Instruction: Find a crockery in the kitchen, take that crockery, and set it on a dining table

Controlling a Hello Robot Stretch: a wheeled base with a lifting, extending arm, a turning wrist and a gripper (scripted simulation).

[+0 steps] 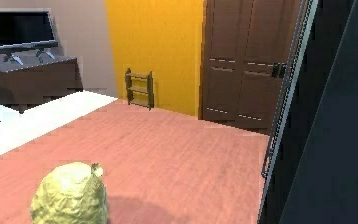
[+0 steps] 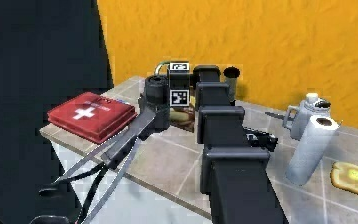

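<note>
Gripper (image 2: 75,196) is pointing down-left by tiled counter (image 2: 172,165) near edge, beside red box (image 2: 87,113); cannot tell if it's grasping sth. A yellow flat thing (image 2: 352,178) is lying at counter's right end, near paper roll (image 2: 312,150), can't tell if it's crockery

Forward view: faces ahead and downward across red floor (image 1: 187,150) to distant yellow wall (image 1: 152,40). Arm side view: close above countertop (image 2: 173,160) edge; yellow wall shared.

Bright, even light falls throughout, casting only soft, faint shadows.
</note>
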